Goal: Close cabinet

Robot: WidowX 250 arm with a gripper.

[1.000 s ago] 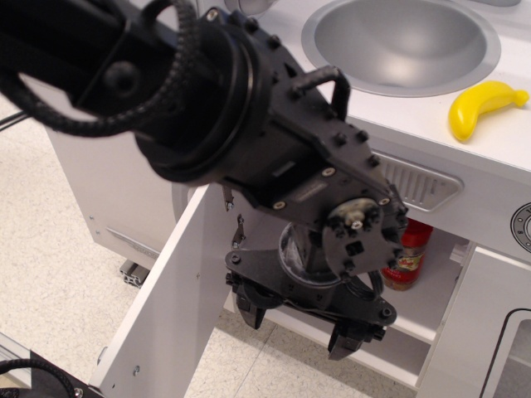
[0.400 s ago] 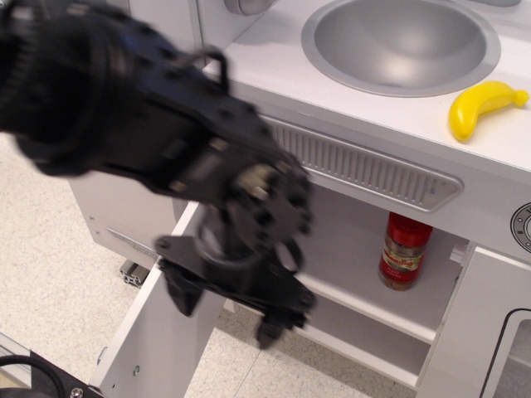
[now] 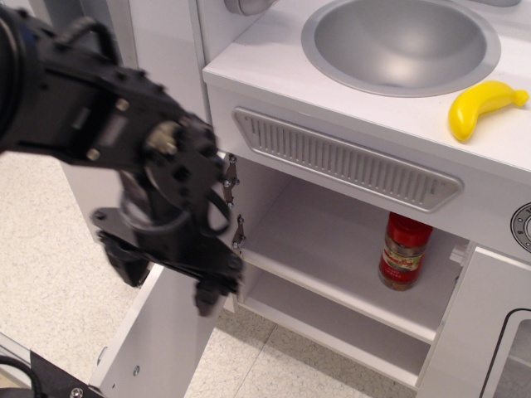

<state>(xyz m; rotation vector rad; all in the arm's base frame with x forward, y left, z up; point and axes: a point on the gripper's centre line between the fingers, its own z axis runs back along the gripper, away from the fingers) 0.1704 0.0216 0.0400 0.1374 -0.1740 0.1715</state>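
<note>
The white cabinet (image 3: pixel 332 278) stands open under the counter, with two inner shelves showing. Its flat white door (image 3: pixel 162 340) swings out toward the lower left on small metal hinges (image 3: pixel 230 178). The door's handle is hidden. My black gripper (image 3: pixel 166 280) hangs over the upper part of the open door, left of the cabinet opening. Its fingers (image 3: pixel 209 296) are spread apart and hold nothing. I cannot tell whether they touch the door.
A red spice bottle (image 3: pixel 404 249) stands on the upper shelf at the right. A yellow banana (image 3: pixel 479 108) lies on the counter beside the round metal sink (image 3: pixel 398 41). A white panel with a dark-outlined window (image 3: pixel 489 332) is at the lower right.
My arm has swung left, out from in front of the cabinet opening to over the open door. The door has not visibly moved.
</note>
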